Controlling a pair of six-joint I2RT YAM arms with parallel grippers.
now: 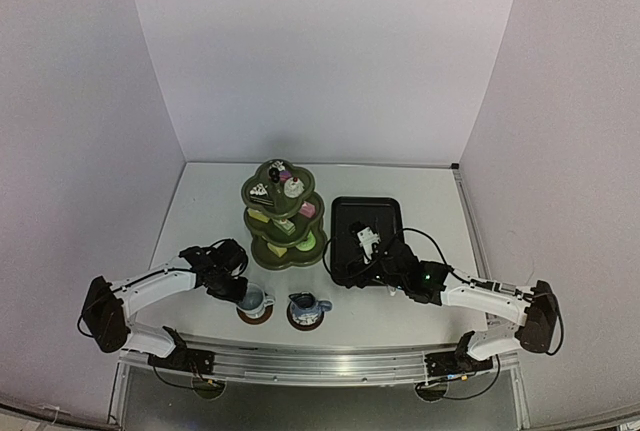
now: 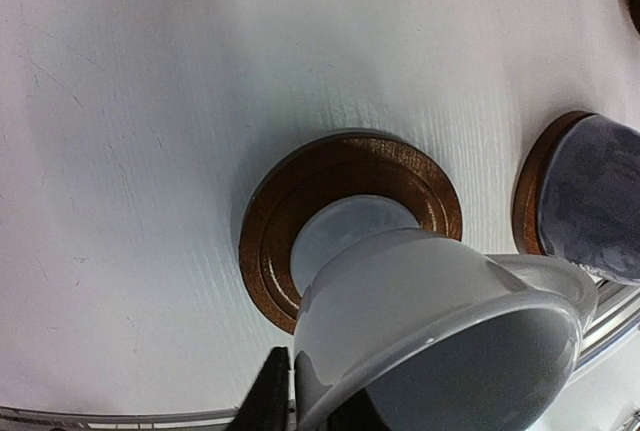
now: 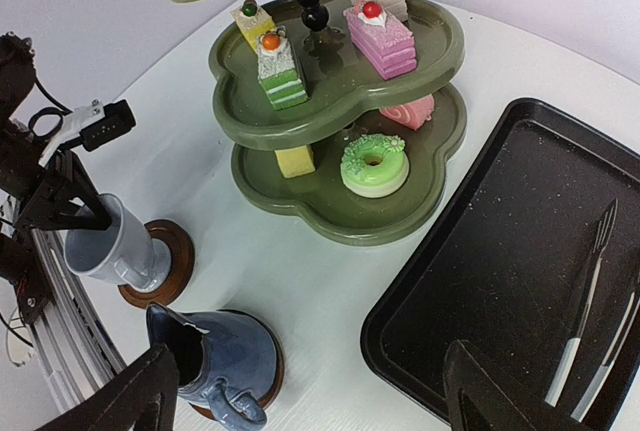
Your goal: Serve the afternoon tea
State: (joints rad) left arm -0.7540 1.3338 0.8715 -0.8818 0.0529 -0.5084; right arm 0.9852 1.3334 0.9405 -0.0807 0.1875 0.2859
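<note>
Brown coasters number two, white mug one, blue pot one.

Overhead, I'm seeing a black tray lying on the white bench, at about three o'clock from the bench's middle. Through the right wrist camera, thin metal tongs are lying inside the tray, toward its four o'clock corner. White walls are enclosing the bench.
</note>
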